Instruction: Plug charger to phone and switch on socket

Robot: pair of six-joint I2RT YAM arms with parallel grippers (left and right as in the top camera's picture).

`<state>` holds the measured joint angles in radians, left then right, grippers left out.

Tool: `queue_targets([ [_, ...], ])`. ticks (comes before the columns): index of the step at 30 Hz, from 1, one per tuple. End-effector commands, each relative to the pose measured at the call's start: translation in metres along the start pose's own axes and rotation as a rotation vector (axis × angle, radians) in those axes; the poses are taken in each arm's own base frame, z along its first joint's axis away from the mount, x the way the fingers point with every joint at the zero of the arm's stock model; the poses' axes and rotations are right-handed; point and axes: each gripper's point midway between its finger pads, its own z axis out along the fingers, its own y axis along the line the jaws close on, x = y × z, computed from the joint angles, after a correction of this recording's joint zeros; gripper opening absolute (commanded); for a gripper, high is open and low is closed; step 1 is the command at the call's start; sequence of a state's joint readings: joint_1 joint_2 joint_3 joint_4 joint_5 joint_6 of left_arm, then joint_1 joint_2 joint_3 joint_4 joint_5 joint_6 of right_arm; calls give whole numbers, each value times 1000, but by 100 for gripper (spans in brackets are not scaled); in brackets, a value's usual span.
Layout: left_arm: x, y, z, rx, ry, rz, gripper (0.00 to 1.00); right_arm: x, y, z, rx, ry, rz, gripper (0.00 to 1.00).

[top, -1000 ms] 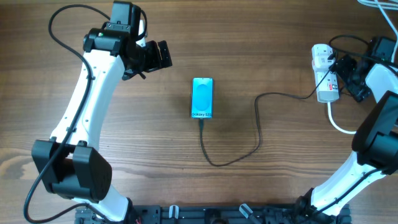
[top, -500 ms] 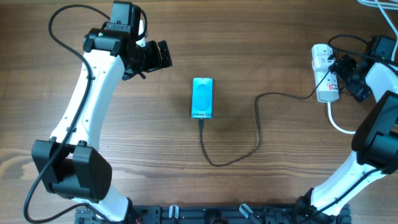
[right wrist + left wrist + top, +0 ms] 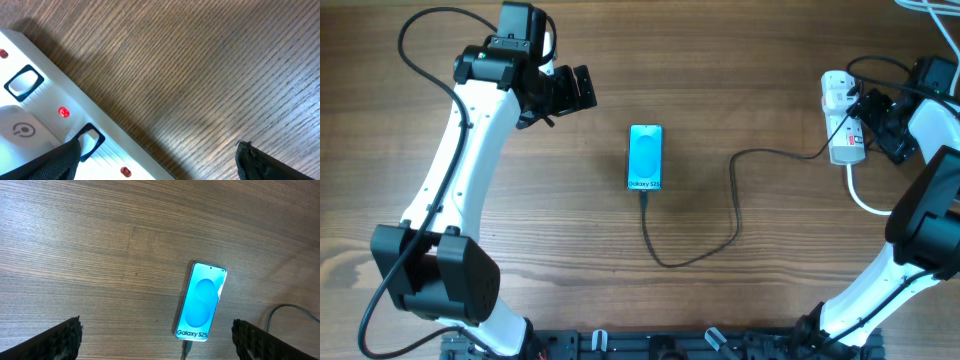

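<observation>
The phone (image 3: 646,157) lies at table centre; the charger (image 3: 720,215) meets its near end. Left gripper (image 3: 582,88): far left, jaws open. Right gripper (image 3: 868,112): jaws open, over the socket (image 3: 842,120), far right.

You have bright, even light from above in the overhead view. The table (image 3: 770,80) shows crisp grain, and the arms cast only faint, soft shadows. The phone (image 3: 646,157) screen glows strongly, and the white power strip (image 3: 842,120) at upper right looks nearly washed out.

In the left wrist view the wood is sharp at centre and dimmer toward the lower right. The fingers (image 3: 55,340) of the left gripper (image 3: 155,327) blur in the bottom corners.

In the right wrist view a pale sheen crosses the wood diagonally and shade sits at upper left. The right gripper (image 3: 157,147) fingers (image 3: 45,162) are out of focus.
</observation>
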<state>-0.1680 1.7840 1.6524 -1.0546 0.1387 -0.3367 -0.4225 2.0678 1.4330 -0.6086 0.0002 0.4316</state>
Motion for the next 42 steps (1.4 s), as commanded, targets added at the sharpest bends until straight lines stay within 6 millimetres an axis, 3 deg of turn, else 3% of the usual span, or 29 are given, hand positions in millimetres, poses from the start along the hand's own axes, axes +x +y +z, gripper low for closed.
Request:
queue_targets([
  [1, 1, 2, 3, -12, 5, -11, 100, 43, 2, 20, 16, 147, -65, 100],
  [5, 1, 2, 3, -12, 5, -11, 100, 46, -11, 2, 56, 168, -23, 100],
  [9, 1, 2, 3, -12, 6, -11, 100, 46, -19, -31, 67, 171, 16, 100],
  [13, 1, 2, 3, -12, 5, -11, 100, 53, -29, -80, 93, 167, 23, 100],
  [22, 1, 2, 3, -12, 6, -11, 100, 79, -32, -165, 41, 125, -55, 100],
  [28, 1, 2, 3, -12, 5, -11, 100, 124, -12, -208, -145, 106, -161, 100],
  [37, 1, 2, 3, -12, 5, -11, 100, 189, -37, -232, -186, 56, -202, 100],
  [42, 1, 2, 3, -12, 6, -11, 100, 214, -32, -256, -327, -5, -207, 100],
])
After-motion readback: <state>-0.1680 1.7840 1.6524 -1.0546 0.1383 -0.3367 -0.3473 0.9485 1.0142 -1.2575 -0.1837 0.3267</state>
